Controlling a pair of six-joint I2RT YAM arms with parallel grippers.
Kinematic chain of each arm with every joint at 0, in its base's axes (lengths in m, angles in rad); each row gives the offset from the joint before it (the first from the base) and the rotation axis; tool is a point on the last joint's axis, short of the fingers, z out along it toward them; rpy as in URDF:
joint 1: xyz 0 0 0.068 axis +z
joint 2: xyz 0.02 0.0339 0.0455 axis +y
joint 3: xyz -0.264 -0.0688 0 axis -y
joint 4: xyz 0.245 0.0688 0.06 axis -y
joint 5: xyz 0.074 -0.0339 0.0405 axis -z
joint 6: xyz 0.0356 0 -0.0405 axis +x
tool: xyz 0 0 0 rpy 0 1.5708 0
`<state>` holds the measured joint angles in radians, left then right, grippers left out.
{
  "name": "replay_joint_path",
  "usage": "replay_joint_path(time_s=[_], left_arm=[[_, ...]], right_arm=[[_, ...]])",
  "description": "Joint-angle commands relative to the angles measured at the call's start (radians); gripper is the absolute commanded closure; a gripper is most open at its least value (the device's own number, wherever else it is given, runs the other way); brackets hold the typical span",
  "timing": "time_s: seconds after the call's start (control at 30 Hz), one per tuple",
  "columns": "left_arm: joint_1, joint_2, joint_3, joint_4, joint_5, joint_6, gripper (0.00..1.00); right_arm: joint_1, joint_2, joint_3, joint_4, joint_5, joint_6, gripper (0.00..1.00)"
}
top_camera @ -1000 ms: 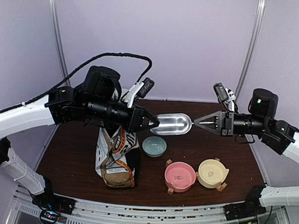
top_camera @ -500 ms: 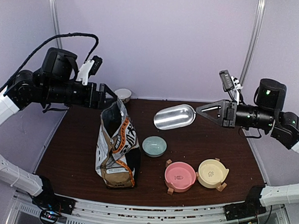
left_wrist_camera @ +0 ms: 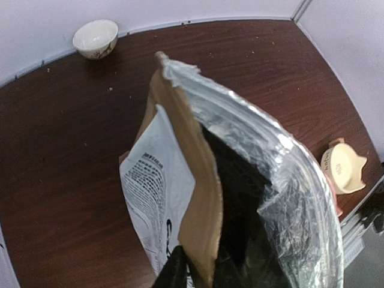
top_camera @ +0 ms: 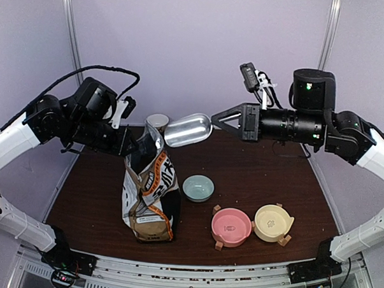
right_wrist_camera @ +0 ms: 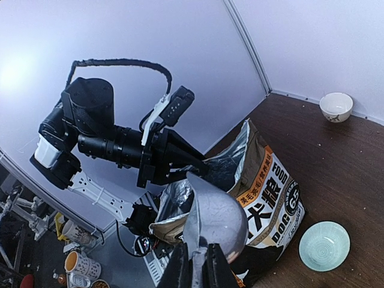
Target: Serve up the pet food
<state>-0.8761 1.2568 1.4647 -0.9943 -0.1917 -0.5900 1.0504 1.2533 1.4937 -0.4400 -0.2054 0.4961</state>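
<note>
The pet food is not being shown in any view. It is being judged to lie inside the bag (top_camera: 150, 196), which is standing at the left of the table (top_camera: 260, 179) with its mouth open and its foil inside dark. The scoop (top_camera: 188, 130) is being gripped by its handle in the clenched right end effector (top_camera: 216, 118) and is being held in the air close to the bag's mouth. The left end effector (top_camera: 133, 149) is being kept at the bag's rim, with the paper edge between its fingers; whether it is clamped there cannot be told.

The pellets are being taken as small, dry, hard, light and loose. They are likely to roll and scatter, so pinching them is not being advised. They are better lifted in the scoop, kept level by its handle. The bag is soft and crinkled, so it is best held at the rim, to keep the mouth wide. The teal bowl (top_camera: 198, 187), pink bowl (top_camera: 231, 226) and yellow bowl (top_camera: 273, 222) are standing to the right, seemingly empty.
</note>
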Motion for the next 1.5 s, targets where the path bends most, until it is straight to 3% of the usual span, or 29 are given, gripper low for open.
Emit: replay_joint_path(time_s=[0.0, 0.03, 0.23, 0.47, 0.77, 0.9, 1.1, 1.47], left_arm=[[0.006, -0.006, -0.026, 0.052, 0.027, 0.002, 0.94], [0.006, -0.009, -0.029, 0.066, 0.035, 0.007, 1.00], [0.005, -0.031, -0.044, 0.173, 0.096, 0.053, 1.00], [-0.054, -0.036, -0.005, 0.288, 0.060, 0.133, 1.00], [-0.142, 0.058, -0.008, 0.430, 0.020, 0.110, 1.00], [-0.143, 0.068, -0.101, 0.497, 0.011, 0.057, 1.00], [-0.143, 0.084, -0.196, 0.585, 0.034, 0.037, 1.00], [-0.138, 0.111, -0.217, 0.673, 0.080, 0.039, 1.00]], right_arm=[[0.058, 0.113, 0.161, -0.066, 0.112, -0.038, 1.00], [0.069, 0.145, 0.198, -0.092, 0.140, -0.042, 1.00], [0.096, 0.326, 0.396, -0.238, 0.209, -0.058, 1.00], [0.108, 0.553, 0.644, -0.581, 0.393, -0.078, 1.00], [0.105, 0.706, 0.647, -0.845, 0.540, -0.023, 1.00], [0.091, 0.773, 0.580, -0.791, 0.481, -0.017, 1.00], [0.053, 0.840, 0.444, -0.574, 0.212, 0.019, 1.00], [-0.057, 0.686, 0.057, 0.021, -0.238, 0.248, 1.00]])
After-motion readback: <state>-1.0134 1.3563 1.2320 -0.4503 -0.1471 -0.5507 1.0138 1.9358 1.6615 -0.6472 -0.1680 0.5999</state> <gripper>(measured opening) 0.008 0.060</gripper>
